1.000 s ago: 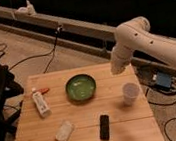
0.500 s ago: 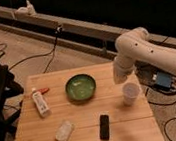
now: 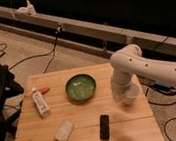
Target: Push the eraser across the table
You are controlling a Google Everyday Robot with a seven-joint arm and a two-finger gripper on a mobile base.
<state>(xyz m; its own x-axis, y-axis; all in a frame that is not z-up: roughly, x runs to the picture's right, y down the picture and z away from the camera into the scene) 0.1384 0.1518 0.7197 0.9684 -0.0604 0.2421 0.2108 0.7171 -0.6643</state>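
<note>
Claw (image 3: 120, 98) was found at the lower end of the white arm (image 3: 130, 60), low over the right-hand part of the table (image 3: 141, 124) as viewed. Its outline merged with the arm and with a white cup (image 3: 133, 95) standing just to its right. Whether the claw was released or clenched could not be told, nor could contact with the cup be confirmed.

Nearest the camera, the eraser (image 3: 105, 127) lay flat on the table, in front of the claw and a little to its left, apart from it. Its long axis ran roughly from near to far.

A pale rounded block (image 3: 64, 131) lay at about the same depth as the eraser, farther to the claw's left and well apart from both.

At roughly the claw's own depth, a white tube (image 3: 40, 102) lay flat far to its left, close to the table's left edge, with red at its far end.

A green bowl (image 3: 80, 86) stood upright to the left of the claw and slightly beyond it, between the tube and the arm, touching neither.

Beyond the claw, the arm rose to a bend and ran off to the right, out of view.

Farther back and to the claw's left, black cables (image 3: 38, 55) lay on the floor past the table. Farthest of all, a long pale ledge (image 3: 74, 29) crossed the view.
</note>
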